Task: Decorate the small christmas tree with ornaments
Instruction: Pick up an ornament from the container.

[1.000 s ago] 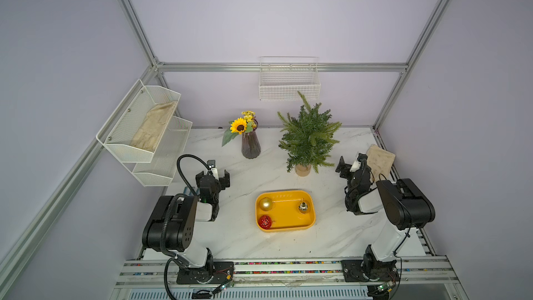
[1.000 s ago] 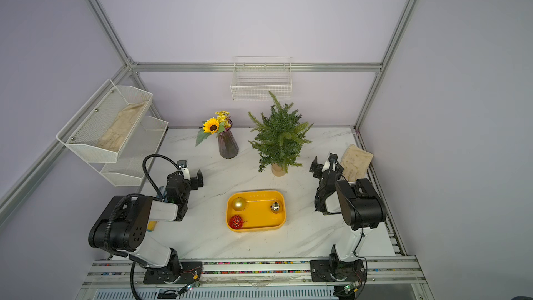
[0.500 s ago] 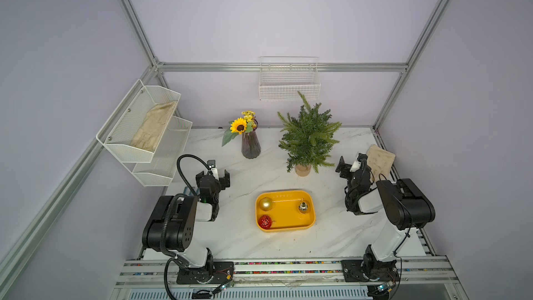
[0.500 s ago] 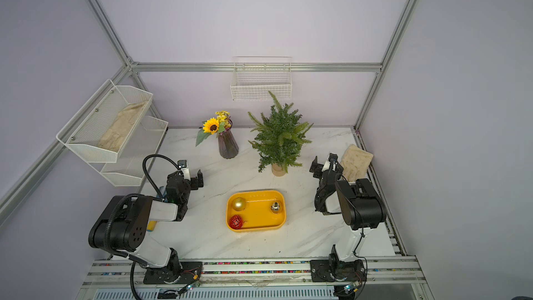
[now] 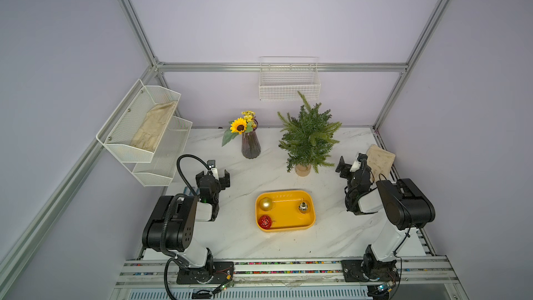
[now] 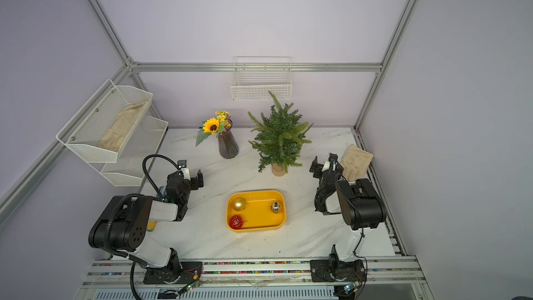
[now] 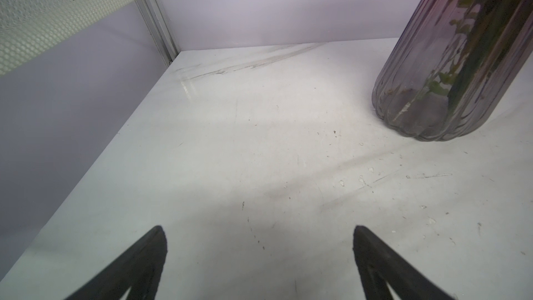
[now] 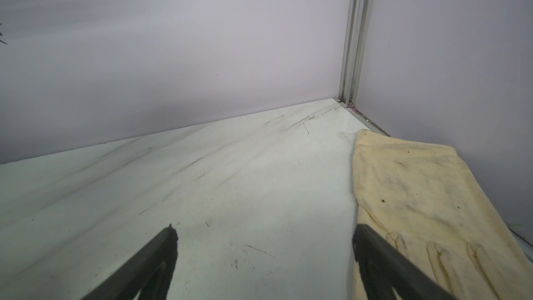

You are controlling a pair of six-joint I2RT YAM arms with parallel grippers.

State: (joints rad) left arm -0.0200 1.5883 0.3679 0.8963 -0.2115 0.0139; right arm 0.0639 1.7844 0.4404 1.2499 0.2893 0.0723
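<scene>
Right pincer (image 8: 264,233) gapes, seemingly overlapping glove (image 8: 427,197) at table (image 8: 230,174) edge.

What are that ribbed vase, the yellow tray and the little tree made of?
The vase looks like smoky tinted glass: stems show through its wall. The yellow tray seems smooth moulded plastic with a rounded rim. The small christmas tree looks artificial, probably plastic needles; its tan base is unclear.

We can't make out any readable text here. The yellow tray (image 5: 285,215) has tiny marks along its far wall, too small to read.
</scene>
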